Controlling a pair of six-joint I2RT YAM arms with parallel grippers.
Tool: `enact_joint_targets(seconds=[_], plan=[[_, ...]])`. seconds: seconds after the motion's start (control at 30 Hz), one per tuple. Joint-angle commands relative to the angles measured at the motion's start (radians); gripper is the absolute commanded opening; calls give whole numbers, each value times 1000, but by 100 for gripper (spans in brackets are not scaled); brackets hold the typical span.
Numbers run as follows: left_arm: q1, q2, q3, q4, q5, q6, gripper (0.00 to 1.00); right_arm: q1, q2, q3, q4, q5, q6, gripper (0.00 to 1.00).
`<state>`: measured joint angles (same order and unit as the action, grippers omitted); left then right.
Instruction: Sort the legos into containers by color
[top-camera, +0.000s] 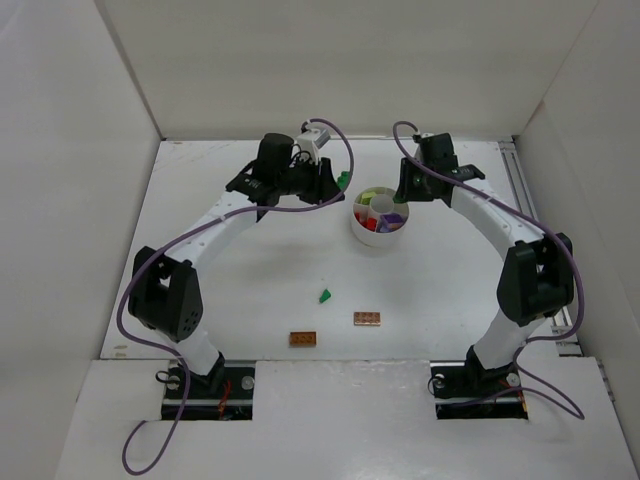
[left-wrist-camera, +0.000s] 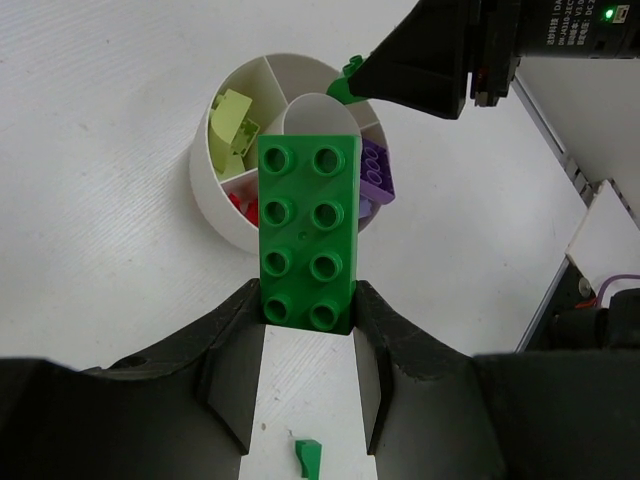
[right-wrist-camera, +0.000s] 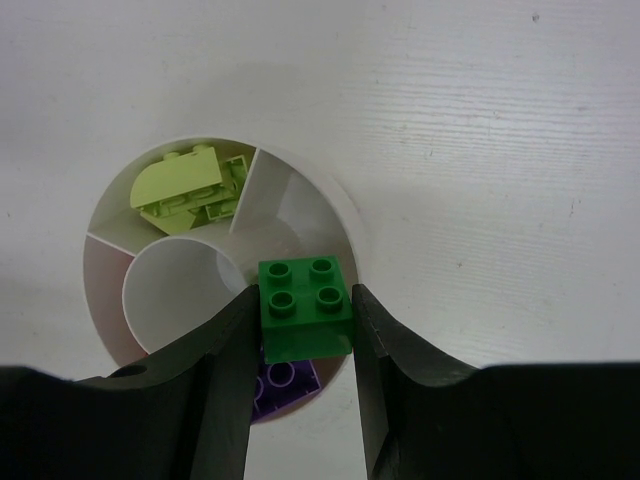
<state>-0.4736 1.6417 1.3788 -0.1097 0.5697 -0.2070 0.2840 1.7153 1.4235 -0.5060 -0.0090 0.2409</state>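
Grip confirmed both sides: right claw (right-wrist-camera: 305, 315) clamps a small green four-stud plastic brick (right-wrist-camera: 300, 285) over the round white divided dish (top-camera: 380, 238), left claw (left-wrist-camera: 308, 300) a long green eight-stud brick (left-wrist-camera: 308, 220) just beside it; advise releasing low into one bare wedge (right-wrist-camera: 290, 210), singly.

Straight ahead, the long green brick (left-wrist-camera: 308, 235) stands up between the left fingers (left-wrist-camera: 232, 362), its eight studs facing the camera, pinched at its lower end on both sides. Behind it sits the white dish (left-wrist-camera: 212, 195) on the table (left-wrist-camera: 100, 280): yellow-green legos (left-wrist-camera: 232, 125) piled in the far-left section, red ones (left-wrist-camera: 240, 208) just peeking out beside the brick's left edge, a purple brick (left-wrist-camera: 378, 172) leaning out on the right. Over the dish hangs the right gripper (left-wrist-camera: 354, 83), dark and close, a small green brick (left-wrist-camera: 346, 90) showing at its tip. Down low, between the fingers, a green wedge (left-wrist-camera: 309, 457) lies on the table.
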Motion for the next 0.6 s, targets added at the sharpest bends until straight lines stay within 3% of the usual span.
enact_joint_targets(seconds=[0.0, 0.1, 0.23, 0.5, 0.57], plan=[[7, -14, 66, 31, 41, 14, 0, 11, -8, -1, 5, -9, 20, 18], [7, -5, 66, 31, 41, 14, 0, 11, 1, 9, -6, -9, 20, 24], [7, -5, 75, 22, 50, 23, 0, 11, -17, 18, -6, 0, 20, 43], [-13, -5, 75, 13, 70, 61, 0, 11, -26, 18, -6, -9, 20, 60], [-13, -5, 75, 13, 70, 61, 0, 11, -26, 18, -6, -9, 20, 60]])
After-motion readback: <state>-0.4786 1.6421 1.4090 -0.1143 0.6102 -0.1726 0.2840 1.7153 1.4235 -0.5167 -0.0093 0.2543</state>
